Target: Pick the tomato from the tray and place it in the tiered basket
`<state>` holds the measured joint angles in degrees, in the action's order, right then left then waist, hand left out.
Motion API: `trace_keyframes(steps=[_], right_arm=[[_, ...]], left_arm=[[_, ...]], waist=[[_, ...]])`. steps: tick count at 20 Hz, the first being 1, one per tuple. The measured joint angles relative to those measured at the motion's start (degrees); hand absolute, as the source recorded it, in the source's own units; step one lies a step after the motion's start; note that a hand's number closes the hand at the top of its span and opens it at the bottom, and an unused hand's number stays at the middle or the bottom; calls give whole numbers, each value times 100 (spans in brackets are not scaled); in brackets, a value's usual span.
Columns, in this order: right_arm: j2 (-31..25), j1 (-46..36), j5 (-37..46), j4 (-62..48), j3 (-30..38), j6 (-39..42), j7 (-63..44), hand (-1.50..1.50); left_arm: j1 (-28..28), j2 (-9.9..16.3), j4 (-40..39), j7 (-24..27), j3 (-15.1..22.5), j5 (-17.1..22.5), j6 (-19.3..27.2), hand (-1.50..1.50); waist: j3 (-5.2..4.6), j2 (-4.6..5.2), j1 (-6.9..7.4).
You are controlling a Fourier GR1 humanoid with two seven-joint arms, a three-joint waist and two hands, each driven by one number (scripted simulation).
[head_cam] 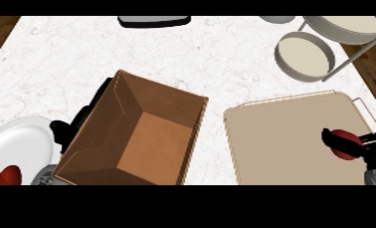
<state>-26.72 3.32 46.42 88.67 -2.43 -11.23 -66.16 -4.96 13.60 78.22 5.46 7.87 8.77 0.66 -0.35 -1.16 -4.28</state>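
Note:
The red tomato (343, 135) is at the right edge of the beige tray (286, 142), just above its surface. My right hand (332, 145) comes in from the view's right edge, and its black fingers curl round the tomato, hiding most of it. The tiered basket (303, 56) stands at the back right, with a lower round tier and an upper tier (345, 26) on a slanted post. My left hand (63, 129) is at the lower left, mostly hidden behind a brown box.
A large open brown box (140, 135) fills the middle, between the tray and a white plate (22, 140) at the left edge. Something red (9, 174) lies on that plate. A dark object (154, 21) sits at the counter's far edge.

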Motion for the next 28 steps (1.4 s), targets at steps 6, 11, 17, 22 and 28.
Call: trace_keyframes(steps=[6, 11, 17, 22, 28], right_arm=[[212, 279, 626, 1714, 709, -325, 25, 150], [237, 68, 1296, 3077, 1039, 26, -225, 150], [30, -1082, 1347, 3433, 1579, 821, -411, 150], [-194, -2356, 1305, 2642, 1977, 1269, -325, 150], [-420, -3772, 1279, 1016, 2438, 1501, -12, 150]], left_arm=[[122, -22, 100, 21, 64, -43, -6, 0], [36, -107, 27, 54, 140, -111, -40, 0], [-89, -148, 51, 16, 186, -140, -136, 0], [-255, -211, 17, -115, 233, -184, -152, 0], [-370, -243, -132, -39, 211, -207, -220, 0]], waist=[[5, -2, 46], [9, 57, 232], [13, 100, 426], [15, 126, 531], [21, 156, 615]])
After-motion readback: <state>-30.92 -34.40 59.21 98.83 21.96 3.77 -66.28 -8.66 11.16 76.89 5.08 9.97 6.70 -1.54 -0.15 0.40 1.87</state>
